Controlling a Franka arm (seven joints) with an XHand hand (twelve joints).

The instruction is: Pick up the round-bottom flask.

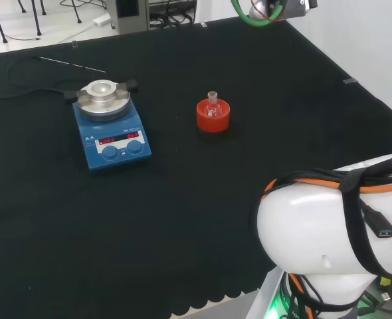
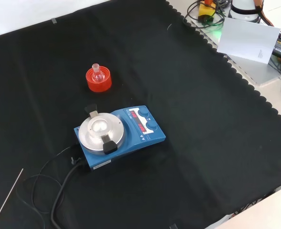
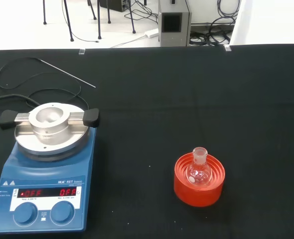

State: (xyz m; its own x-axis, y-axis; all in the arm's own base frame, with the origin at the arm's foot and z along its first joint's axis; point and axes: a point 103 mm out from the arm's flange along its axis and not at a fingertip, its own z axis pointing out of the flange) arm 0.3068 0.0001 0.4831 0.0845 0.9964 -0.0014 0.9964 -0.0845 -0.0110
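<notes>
The round-bottom flask [image 3: 199,169] sat upright in its red ribbed stand [image 3: 199,180] on the desk [image 3: 236,99], well apart from the blue stirrer plate [image 3: 45,164] — I couldn't tell the hand's state, so I judged a descent straight over the neck safest.

Blue stirrer plate [image 1: 112,127] (display lit) with black cable [image 2: 59,193]
</notes>
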